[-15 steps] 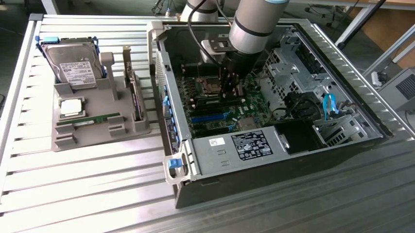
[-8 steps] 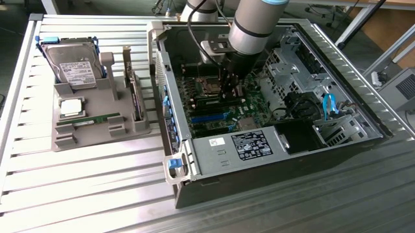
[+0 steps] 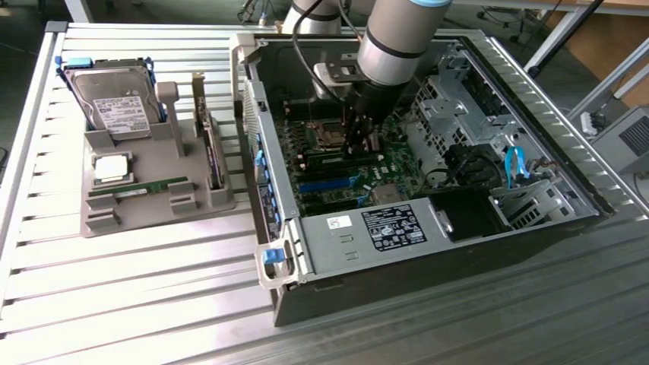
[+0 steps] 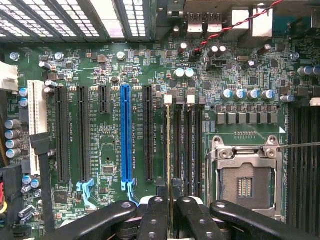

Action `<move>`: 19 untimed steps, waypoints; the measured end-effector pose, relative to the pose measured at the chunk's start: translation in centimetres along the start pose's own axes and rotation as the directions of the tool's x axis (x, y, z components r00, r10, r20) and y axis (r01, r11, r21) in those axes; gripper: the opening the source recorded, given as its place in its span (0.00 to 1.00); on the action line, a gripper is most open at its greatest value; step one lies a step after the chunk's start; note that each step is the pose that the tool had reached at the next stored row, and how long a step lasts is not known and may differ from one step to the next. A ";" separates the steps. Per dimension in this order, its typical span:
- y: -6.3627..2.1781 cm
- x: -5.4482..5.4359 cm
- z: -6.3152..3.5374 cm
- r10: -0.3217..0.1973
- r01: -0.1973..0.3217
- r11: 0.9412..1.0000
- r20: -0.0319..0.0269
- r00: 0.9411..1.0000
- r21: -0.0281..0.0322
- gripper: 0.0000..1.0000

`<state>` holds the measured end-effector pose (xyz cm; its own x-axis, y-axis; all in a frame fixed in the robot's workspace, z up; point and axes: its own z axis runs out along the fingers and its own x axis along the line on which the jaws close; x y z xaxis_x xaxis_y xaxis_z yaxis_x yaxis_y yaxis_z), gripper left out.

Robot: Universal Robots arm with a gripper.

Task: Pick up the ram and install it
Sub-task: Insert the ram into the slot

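Ribbed metal bench (image 3: 152, 304), open computer case (image 3: 568, 175) at frame centre. My fingers (image 4: 170, 212) clenched the ram (image 4: 169, 150) edge-on above its motherboard slot (image 4: 176, 145). Light, stiff, fragile; I judged edges the safest hold.

My arm (image 3: 390, 38) descends steeply from above, its grey cylindrical wrist link nearly vertical, with a black cable looping beside it. Below the wrist, my gripper (image 3: 360, 141) points straight down. In the wrist view my gripper (image 4: 170, 212) shows two black fingers (image 4: 156, 217) drawn close together, parallel, with only a narrow slit between them, pinching the thin edge of the ram (image 4: 169, 150). Black curved linkage bars flank the fingers on either side.
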<state>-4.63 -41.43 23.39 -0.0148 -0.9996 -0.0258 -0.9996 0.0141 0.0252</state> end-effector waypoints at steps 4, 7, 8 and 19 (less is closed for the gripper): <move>0.00 0.0 0.02 0.009 -0.009 1.000 0.000 1.000 0.000 0.12; 0.00 0.0 0.19 0.009 -0.009 1.000 0.000 1.000 0.000 0.12; -0.01 0.0 0.24 0.009 -0.009 1.000 0.000 1.000 0.000 0.12; 0.01 0.0 -0.82 0.009 -0.009 1.000 0.000 1.000 0.000 0.26</move>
<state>-4.62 -41.43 24.21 -0.0243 -0.9994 -0.0258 -0.9994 0.0236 0.0252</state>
